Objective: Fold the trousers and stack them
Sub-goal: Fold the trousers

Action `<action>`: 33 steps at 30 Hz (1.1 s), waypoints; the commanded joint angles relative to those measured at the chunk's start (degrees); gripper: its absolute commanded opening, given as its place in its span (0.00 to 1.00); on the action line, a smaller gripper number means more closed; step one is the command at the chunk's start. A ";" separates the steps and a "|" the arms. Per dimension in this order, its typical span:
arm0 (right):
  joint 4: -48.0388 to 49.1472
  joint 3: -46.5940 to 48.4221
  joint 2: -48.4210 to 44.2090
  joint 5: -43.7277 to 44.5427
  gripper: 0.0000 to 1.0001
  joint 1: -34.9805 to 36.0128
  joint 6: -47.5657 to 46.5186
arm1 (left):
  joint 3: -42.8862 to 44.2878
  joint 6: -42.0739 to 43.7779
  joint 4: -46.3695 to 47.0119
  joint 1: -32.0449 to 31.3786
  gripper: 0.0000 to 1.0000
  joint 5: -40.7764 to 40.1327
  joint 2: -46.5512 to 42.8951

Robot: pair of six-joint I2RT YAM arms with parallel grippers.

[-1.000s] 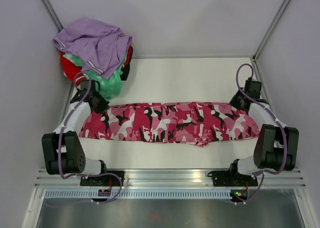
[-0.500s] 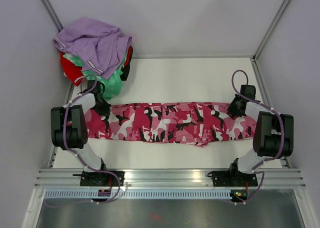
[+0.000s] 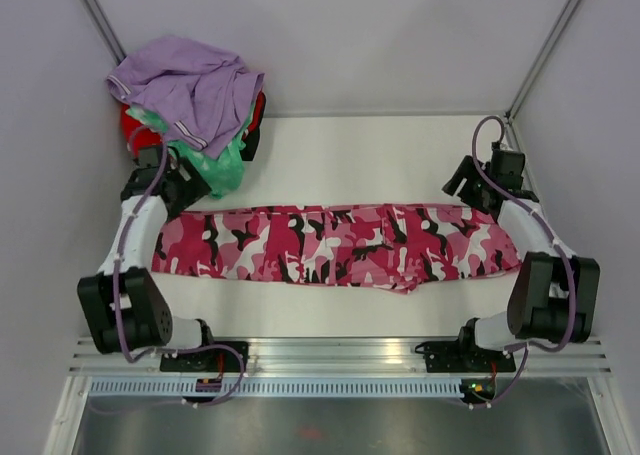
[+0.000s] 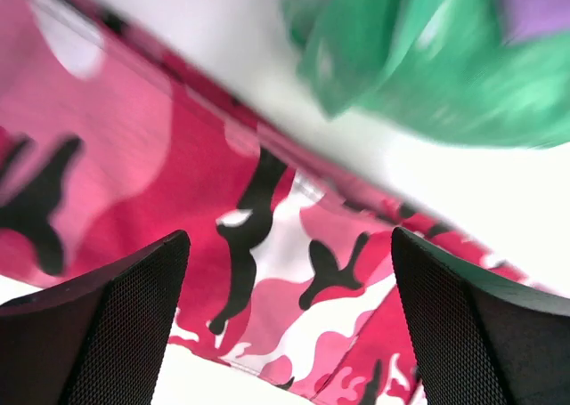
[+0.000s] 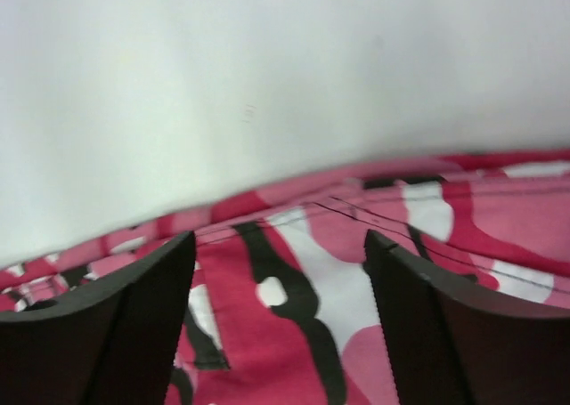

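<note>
Item: long-legged cloth trousers in pink camouflage print [image 3: 335, 245], laid flat as one long band across the white desk [image 3: 380, 155]. They run from close to its left edge to close to its right edge, about midway between the near and far edges. Their near edge dips slightly at the middle. Far left corner of the desk: a loose heap of clothes. A lavender garment [image 3: 190, 85] with striped trim lies on top, a crumpled green garment [image 3: 225, 165] hangs below it toward the trousers, and a red garment [image 3: 135, 135] shows at the heap's left side. In the left wrist view a strip of white desk separates the green cloth from the trousers' far edge. The left gripper [image 3: 172, 180] sits over the trousers' left end, just beside the green cloth. Its black fingers [image 4: 116, 325] are spread wide and hold nothing. The right gripper [image 3: 462, 180] sits just past the trousers' far edge at their right end, its fingers [image 5: 134, 325] parted with nothing between them. Open room: bare white surface lies between the trousers and the far edge, to the right of the heap, and a narrower strip lies between the trousers and the metal rail [image 3: 340, 355] at the near edge. Pale wall panels [image 3: 350, 35] close the left, right and far edges.
</note>
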 commanded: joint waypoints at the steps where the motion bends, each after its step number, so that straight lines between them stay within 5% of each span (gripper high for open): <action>1: 0.60 3.65 -4.79 -6.53 0.85 2.94 -0.20 | 3.46 7.56 -1.95 9.13 1.00 5.50 -4.56; 4: 0.94 3.48 -4.18 -7.59 0.90 6.54 1.38 | 1.98 13.18 -0.90 18.45 0.97 9.60 -4.75; 9: 1.47 2.95 -2.25 -5.05 0.92 12.35 1.83 | -3.57 20.49 7.53 22.85 0.98 0.73 -3.88; 13: -0.19 3.21 -1.37 -2.94 0.92 13.50 1.39 | -2.26 22.07 7.11 27.25 0.96 8.16 2.62; 33: -6.61 2.07 -1.28 5.33 0.91 13.50 2.09 | -4.98 31.92 18.09 27.79 0.86 6.25 18.27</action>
